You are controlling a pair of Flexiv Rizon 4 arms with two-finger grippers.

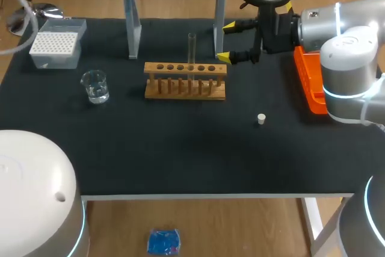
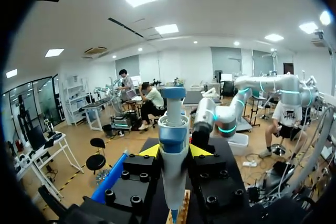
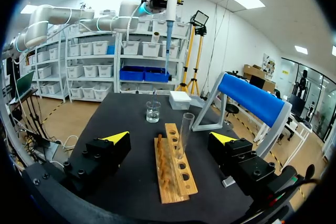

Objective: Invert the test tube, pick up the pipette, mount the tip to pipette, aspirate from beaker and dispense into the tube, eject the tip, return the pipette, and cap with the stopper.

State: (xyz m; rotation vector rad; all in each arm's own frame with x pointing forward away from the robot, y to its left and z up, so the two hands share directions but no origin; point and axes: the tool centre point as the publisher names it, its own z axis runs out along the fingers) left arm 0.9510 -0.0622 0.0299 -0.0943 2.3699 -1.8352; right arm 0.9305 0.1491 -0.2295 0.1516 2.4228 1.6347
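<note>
On the black table mat (image 1: 180,148), the test tube (image 1: 192,49) stands upright in the wooden rack (image 1: 185,82). The pipette (image 2: 173,129) is pinched in the left gripper (image 2: 174,151), high above the table. Tip mounting seems done, and the next move calls for bringing the pipette over the test tube. The right gripper (image 1: 227,41) hovers spread beside the rack's far end.

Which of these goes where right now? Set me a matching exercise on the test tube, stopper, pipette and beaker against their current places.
Things:
1. test tube
2. stopper
3. pipette
4. beaker

Places:
A. clamped in the left gripper, high above the table
B. lying alone on the black mat
C. upright in the wooden rack
D. on the mat near the tip box

Pairs: 1-C, 2-B, 3-A, 4-D
</note>
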